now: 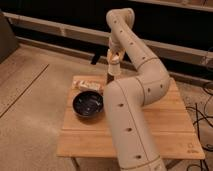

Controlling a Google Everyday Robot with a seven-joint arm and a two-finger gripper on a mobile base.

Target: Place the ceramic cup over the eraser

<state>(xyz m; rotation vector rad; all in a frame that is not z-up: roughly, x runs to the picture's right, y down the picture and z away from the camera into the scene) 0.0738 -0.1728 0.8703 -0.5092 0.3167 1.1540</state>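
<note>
My gripper (115, 56) hangs over the far edge of the wooden table (170, 125), fingers pointing down. It is shut on the small cream-white ceramic cup (115, 68), which it holds well above the tabletop. A narrow dark upright block, the eraser (106, 78), stands just below and left of the cup, partly hidden by my arm. I cannot tell whether the cup touches it.
A wide dark blue-black bowl (88, 104) sits on the left part of the table. A long beige flat block (89, 86) lies behind it near the far left corner. My thick arm (127, 125) covers the table's middle. Cables lie on the floor at right.
</note>
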